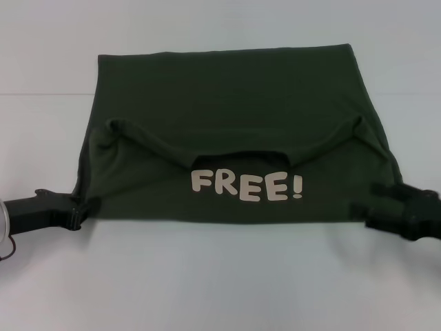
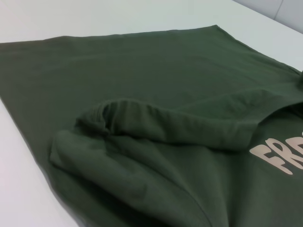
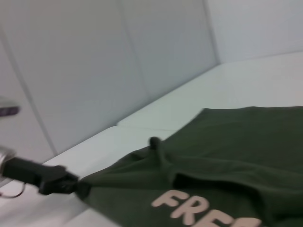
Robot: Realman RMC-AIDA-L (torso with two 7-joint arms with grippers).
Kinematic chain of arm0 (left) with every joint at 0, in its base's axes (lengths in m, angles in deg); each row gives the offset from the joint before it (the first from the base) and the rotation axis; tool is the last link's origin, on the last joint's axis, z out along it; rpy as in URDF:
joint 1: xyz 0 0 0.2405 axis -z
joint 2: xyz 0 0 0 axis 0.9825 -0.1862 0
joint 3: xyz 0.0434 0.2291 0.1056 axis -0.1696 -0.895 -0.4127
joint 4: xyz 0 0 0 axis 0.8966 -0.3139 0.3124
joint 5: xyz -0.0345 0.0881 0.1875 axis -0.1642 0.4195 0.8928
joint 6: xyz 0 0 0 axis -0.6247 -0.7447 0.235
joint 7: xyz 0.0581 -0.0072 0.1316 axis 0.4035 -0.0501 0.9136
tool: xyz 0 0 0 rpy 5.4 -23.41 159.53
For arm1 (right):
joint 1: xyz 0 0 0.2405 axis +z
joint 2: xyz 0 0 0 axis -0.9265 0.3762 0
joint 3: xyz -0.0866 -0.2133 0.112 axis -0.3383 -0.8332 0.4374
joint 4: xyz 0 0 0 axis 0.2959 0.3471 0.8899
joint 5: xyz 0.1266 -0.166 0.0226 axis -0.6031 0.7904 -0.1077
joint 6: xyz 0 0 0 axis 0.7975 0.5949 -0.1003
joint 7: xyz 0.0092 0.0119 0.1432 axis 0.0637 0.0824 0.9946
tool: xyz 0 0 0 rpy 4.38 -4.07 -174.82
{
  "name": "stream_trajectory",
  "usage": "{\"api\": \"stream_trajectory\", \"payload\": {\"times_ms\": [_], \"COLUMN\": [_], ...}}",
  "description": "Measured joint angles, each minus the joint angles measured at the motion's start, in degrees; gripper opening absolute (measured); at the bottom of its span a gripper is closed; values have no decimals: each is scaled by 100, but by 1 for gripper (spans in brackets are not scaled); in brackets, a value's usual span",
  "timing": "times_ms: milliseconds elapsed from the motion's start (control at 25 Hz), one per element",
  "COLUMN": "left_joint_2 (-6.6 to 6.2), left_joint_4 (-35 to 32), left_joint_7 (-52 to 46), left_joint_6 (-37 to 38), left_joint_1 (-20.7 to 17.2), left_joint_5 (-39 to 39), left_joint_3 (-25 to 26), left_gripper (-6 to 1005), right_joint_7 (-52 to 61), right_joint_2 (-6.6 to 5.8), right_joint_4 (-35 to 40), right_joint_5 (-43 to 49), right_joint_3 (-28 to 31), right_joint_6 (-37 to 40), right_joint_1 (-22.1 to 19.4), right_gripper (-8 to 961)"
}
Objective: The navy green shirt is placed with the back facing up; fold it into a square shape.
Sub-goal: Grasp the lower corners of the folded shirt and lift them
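- Shirt (image 1: 234, 110) lies on the white table (image 1: 220, 283), folded over, "FREE!" print (image 1: 246, 186) up.
- Left gripper (image 1: 81, 212) pinches its left near corner; right gripper (image 1: 368, 210) at the right near corner, open, not holding it.
- Risk: uneven pull skews fold; a corner slips loose.
- Bunched sleeves (image 2: 142, 127) may crease.
- Nothing blocks.

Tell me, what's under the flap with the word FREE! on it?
More of the same navy green shirt: the printed flap is folded over its plain back, on the white table. Whatever lies between the layers is covered. The left gripper and right gripper are at its near corners.
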Motion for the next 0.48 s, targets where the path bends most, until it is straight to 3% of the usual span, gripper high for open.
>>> {"api": "stream_trajectory", "payload": {"times_ms": [280,480], "left_joint_2": [-19,-20], "left_joint_4": [-7,-8], "left_joint_7": [0,9], "left_joint_6": [20,30], "left_joint_1": [35,37], "left_joint_5": [13,16], "left_joint_3": [-16,-40], "left_gripper": [32,34], "right_joint_7": [1848,3711], "right_joint_2": [-359,-669], "right_joint_4": [404,900], "right_joint_5": [193,1200], "right_joint_3": [-1,-27], "right_joint_6": [-269,-187], "right_joint_1": [-48,269], "right_gripper": [915,915]}}
